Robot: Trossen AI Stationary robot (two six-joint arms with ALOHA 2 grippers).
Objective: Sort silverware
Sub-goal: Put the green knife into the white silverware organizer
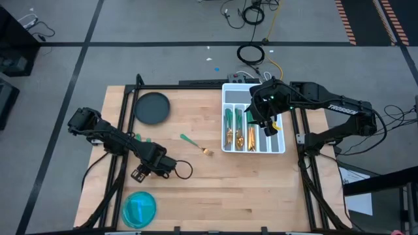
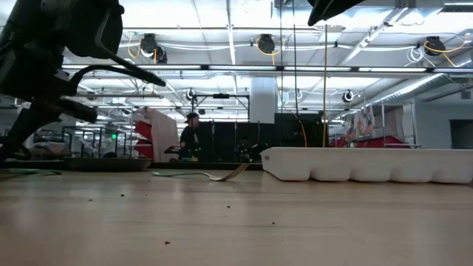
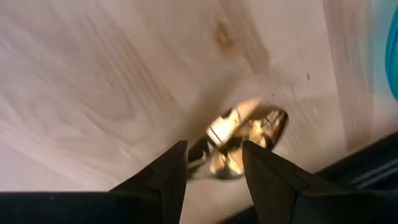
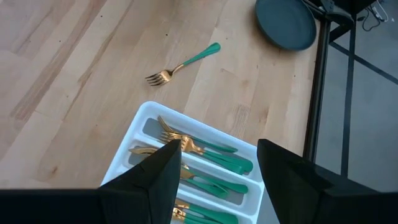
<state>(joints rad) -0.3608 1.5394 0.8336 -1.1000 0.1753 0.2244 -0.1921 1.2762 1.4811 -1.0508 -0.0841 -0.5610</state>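
Observation:
My left gripper (image 1: 140,172) is low over the table's near left part. It is open, and in the left wrist view (image 3: 213,165) a gold spoon head (image 3: 249,127) lies on the wood just ahead of its fingers. A green handle (image 1: 147,140) shows beside the left arm. One green-handled fork (image 1: 196,145) (image 4: 183,65) lies flat on the table's middle. My right gripper (image 1: 259,123) (image 4: 217,168) hangs open above the white tray (image 1: 225,117), where several gold-and-green pieces (image 4: 205,158) lie in the compartments. My left gripper has its fingers (image 3: 165,171) on either side of the spoon's neck (image 3: 208,158), coming down at it from above. I cannot tell whether they touch it. The spoon head rests on the table.
A dark round plate (image 1: 151,108) sits at the far left of the table and a blue round dish (image 1: 139,209) at the near left corner. The tray (image 2: 369,166) stands at the right side. Bare wood lies between the fork and the near edge.

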